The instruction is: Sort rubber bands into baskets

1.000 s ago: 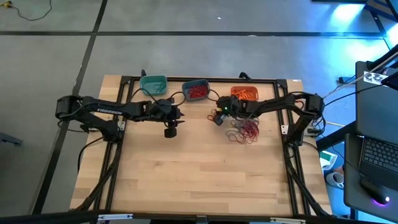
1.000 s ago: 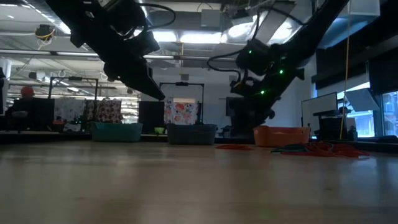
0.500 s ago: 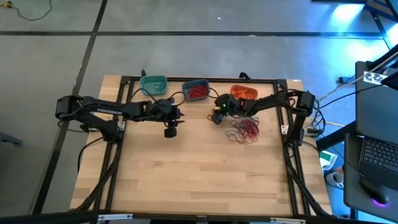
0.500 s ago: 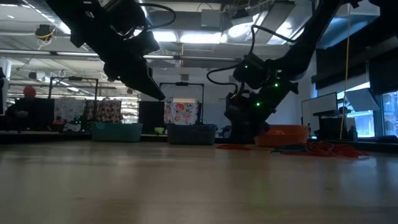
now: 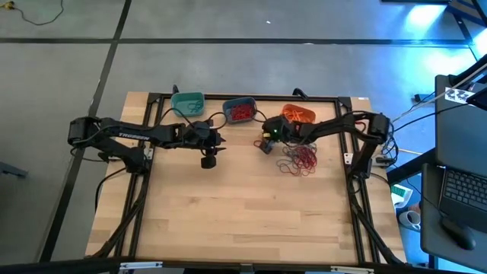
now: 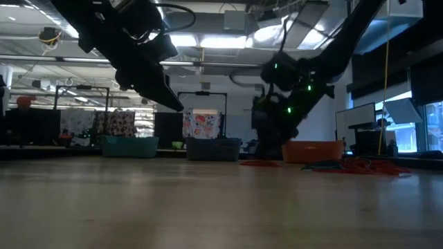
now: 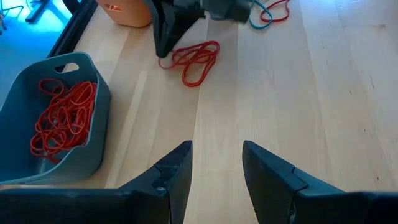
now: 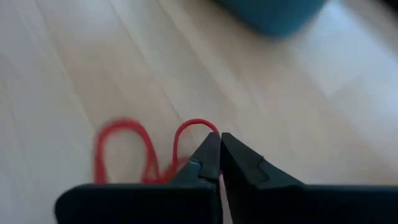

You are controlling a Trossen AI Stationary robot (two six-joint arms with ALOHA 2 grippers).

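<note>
The right end effector [image 5: 264, 146] is down at the bench [image 5: 243, 221] near the middle of the far edge, just in front of the slate basket [image 5: 240, 111] and beside the orange basket [image 5: 300, 114]. Its fingers [image 8: 208, 163] are pressed together on a red band [image 8: 146, 149] that lies in loops on the wood; the tips pinch one end of the loop. In the left wrist view the same dark tips meet the red band [image 7: 194, 59] at the bench surface.

The left end effector [image 5: 208, 160] hangs above the bench in front of the teal basket [image 5: 188, 103], its fingers [image 7: 177, 168] spread with nothing between them.

The three baskets stand in a row along the far edge: teal, slate, orange. The slate basket holds a tangle of red bands [image 7: 59, 121]; the orange one holds orange bands [image 5: 301, 115]. A loose pile of bands [image 5: 299, 158], mostly red, lies on the bench toward the right edge, in front of the orange basket. A blue and a red band [image 7: 270, 14] lie near it.
</note>
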